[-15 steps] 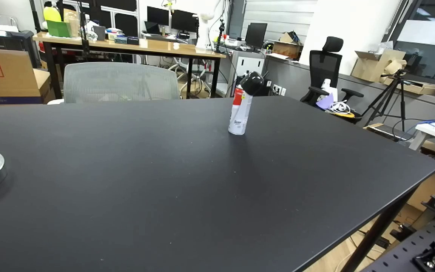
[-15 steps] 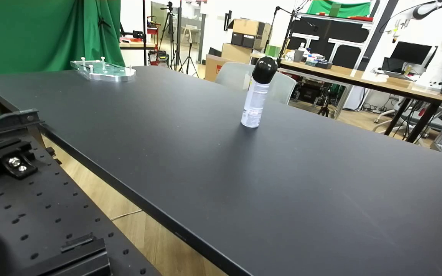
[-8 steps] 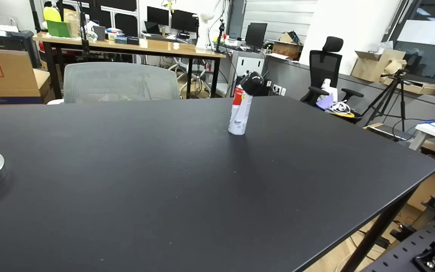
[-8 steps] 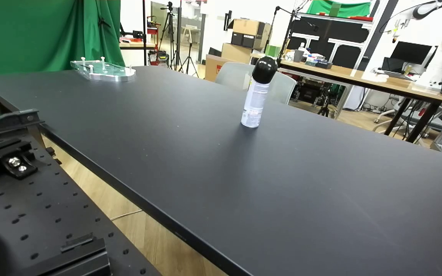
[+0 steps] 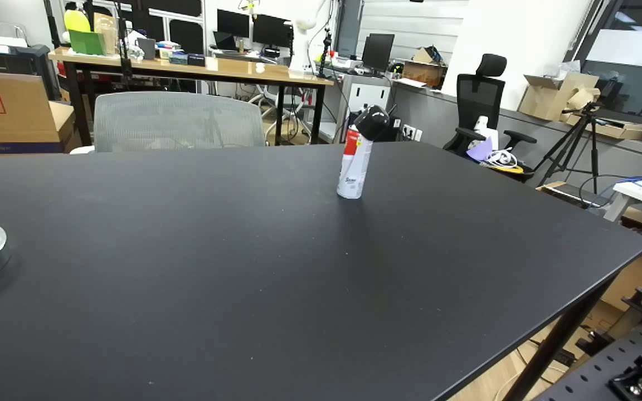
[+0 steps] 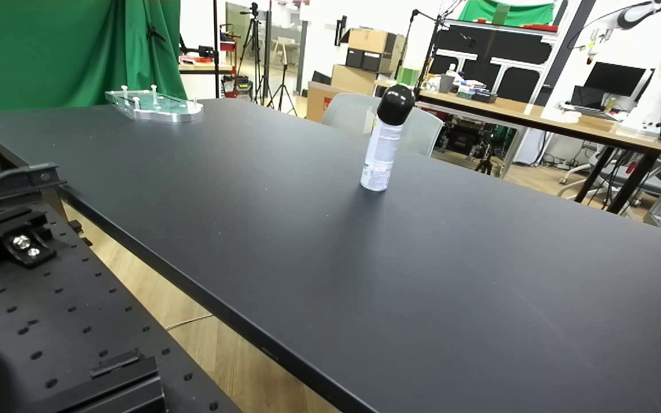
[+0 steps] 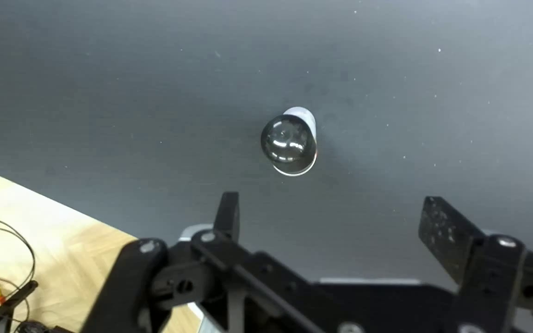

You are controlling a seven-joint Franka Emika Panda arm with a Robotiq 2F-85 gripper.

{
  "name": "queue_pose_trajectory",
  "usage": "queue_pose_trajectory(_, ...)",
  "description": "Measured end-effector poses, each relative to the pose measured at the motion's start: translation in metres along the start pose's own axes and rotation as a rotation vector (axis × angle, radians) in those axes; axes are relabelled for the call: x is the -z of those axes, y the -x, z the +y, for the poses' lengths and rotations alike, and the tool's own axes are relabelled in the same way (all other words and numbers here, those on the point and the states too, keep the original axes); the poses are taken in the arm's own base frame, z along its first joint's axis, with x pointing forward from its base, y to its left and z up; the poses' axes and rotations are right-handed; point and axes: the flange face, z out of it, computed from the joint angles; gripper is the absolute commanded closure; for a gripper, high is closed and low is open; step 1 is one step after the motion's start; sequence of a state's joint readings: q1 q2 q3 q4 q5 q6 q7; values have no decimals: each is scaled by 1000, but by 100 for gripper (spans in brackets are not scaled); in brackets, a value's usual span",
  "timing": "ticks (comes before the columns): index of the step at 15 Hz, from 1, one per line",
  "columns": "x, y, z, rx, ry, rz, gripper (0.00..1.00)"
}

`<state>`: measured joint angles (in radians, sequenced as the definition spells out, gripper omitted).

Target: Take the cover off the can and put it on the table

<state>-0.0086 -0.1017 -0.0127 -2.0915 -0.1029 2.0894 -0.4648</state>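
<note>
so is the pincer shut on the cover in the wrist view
No, the wrist view shows the pincer open, with table visible between it and the cover.

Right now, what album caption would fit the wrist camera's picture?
Gripper open, cover on: a can stands on the dark table.

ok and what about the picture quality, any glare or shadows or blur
Wrist view: bright glare spots on the cover, the pincer slightly soft. Both exterior views: a soft dark streak, shadow or reflection, I can't tell which, runs from the can toward the camera across the table; the cover catches small highlights there too.
</note>
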Motion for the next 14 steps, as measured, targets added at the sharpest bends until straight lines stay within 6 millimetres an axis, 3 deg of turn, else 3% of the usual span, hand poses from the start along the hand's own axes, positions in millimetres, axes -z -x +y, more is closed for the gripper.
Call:
queue_pose_trajectory(6, -14, -1, 3, -265, -40, 100, 0)
queue_pose_trajectory(14, -71, 8, 31, -522, -72, 161, 0)
